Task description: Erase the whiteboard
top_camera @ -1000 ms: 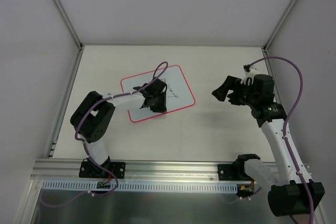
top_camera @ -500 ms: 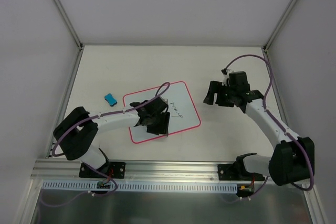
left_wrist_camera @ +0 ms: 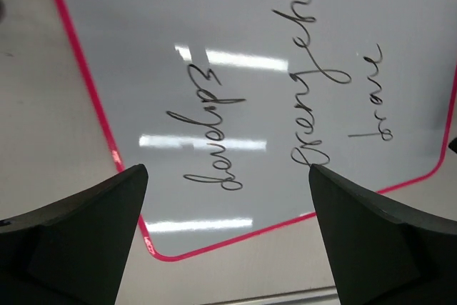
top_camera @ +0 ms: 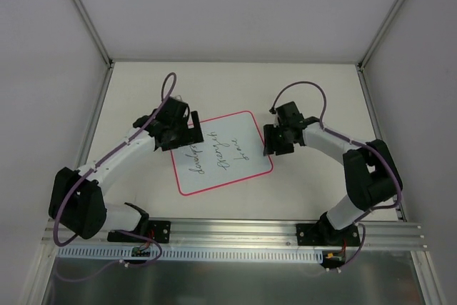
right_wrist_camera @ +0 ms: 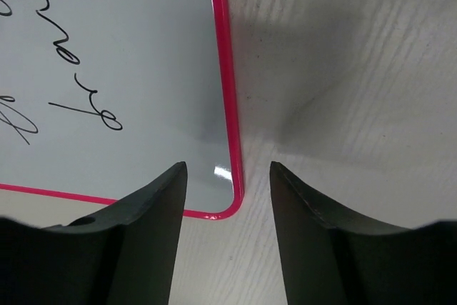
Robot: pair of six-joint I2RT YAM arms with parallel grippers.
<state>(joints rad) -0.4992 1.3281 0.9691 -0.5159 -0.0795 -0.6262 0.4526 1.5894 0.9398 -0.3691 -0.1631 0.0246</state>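
The whiteboard (top_camera: 214,176) lies flat on the table, tilted, white with a red-pink border and three lines of dark handwriting (top_camera: 220,152). My left gripper (top_camera: 184,133) hovers at its upper left corner. In the left wrist view, the left gripper (left_wrist_camera: 227,171) is open wide over the whiteboard (left_wrist_camera: 214,33), with nothing between its fingers. My right gripper (top_camera: 271,142) sits at the board's right edge. In the right wrist view, the right gripper (right_wrist_camera: 228,167) has its jaws partly apart, with the whiteboard's (right_wrist_camera: 128,48) rounded corner and border showing between them; it holds nothing.
The pale table (top_camera: 314,91) is enclosed by white walls, with metal posts at the back corners. An aluminium rail (top_camera: 235,230) carrying both arm bases runs along the near edge. Purple cables loop above both wrists.
My left arm moved from the board's near side to its upper left corner and opened. My right arm swung left to the board's right edge, jaws narrowing. The blue block no longer shows.
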